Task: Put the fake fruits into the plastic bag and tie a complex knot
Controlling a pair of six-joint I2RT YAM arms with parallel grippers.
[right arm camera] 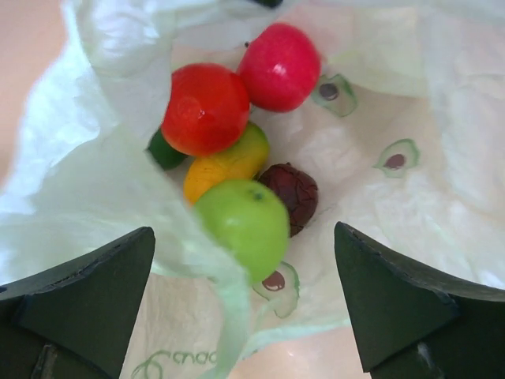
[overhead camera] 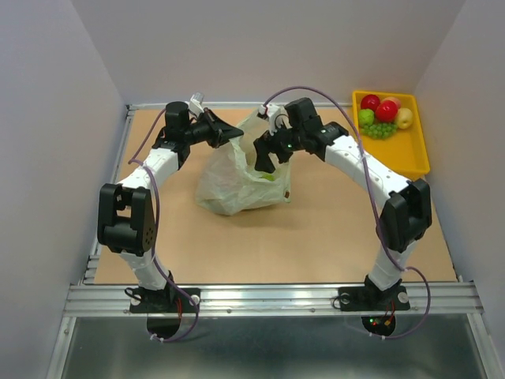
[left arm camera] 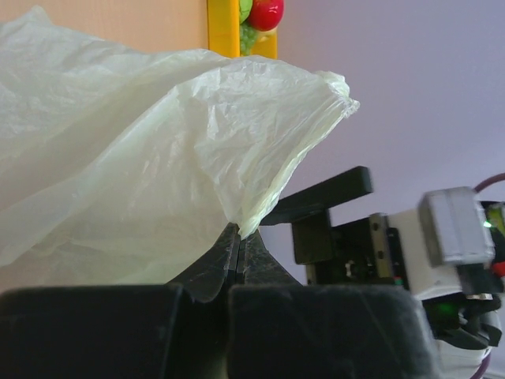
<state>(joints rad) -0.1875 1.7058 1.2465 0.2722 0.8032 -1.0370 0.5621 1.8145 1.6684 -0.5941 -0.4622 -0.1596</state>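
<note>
The pale-green plastic bag [overhead camera: 237, 180] lies mid-table with its mouth held up. My left gripper [overhead camera: 235, 134] is shut on the bag's rim [left arm camera: 260, 207], pinching it between both tips [left arm camera: 238, 238]. My right gripper [overhead camera: 265, 162] hovers over the bag's mouth, wide open [right arm camera: 245, 300] with nothing between its fingers. Inside the bag [right arm camera: 410, 118] sit several fake fruits: a red one [right arm camera: 205, 109], a pink-red one [right arm camera: 279, 67], a yellow one [right arm camera: 229, 166], a dark brown one [right arm camera: 290, 196] and a blurred green apple [right arm camera: 243, 225] just below the open jaws.
A yellow tray [overhead camera: 414, 150] stands at the back right with more fruits: red ones [overhead camera: 386, 110], a yellow one [overhead camera: 404, 118], a green one [overhead camera: 366, 117] and grapes [overhead camera: 380, 130]. The left wrist view catches the tray's edge [left arm camera: 225, 31]. Walls enclose the table.
</note>
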